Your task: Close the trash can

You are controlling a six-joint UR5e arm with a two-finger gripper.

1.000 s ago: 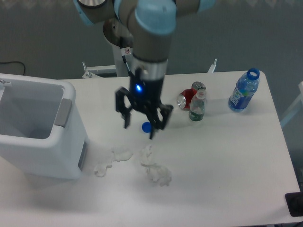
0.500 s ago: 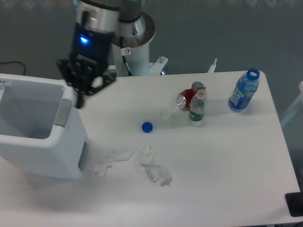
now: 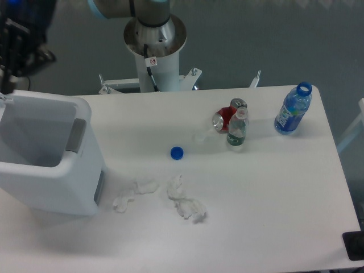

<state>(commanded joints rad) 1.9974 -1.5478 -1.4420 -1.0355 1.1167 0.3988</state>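
No legible writing on trash can [image 3: 51, 170]

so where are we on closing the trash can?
Not closed yet: the trash can sits open, its inside visible from above. In hand: the gripper is at the far left above the bin's back edge, holding nothing that I can see; its jaws are too dark to read. Left: bringing the lid down.

- A blue bottle cap [image 3: 177, 152] is lying mid-table.
- Crumpled tissues [image 3: 185, 202] are sitting nearby.
- A red can [image 3: 226, 118] is touching a small green bottle [image 3: 237, 128].
- An uncapped blue bottle [image 3: 293, 109] is standing apart.
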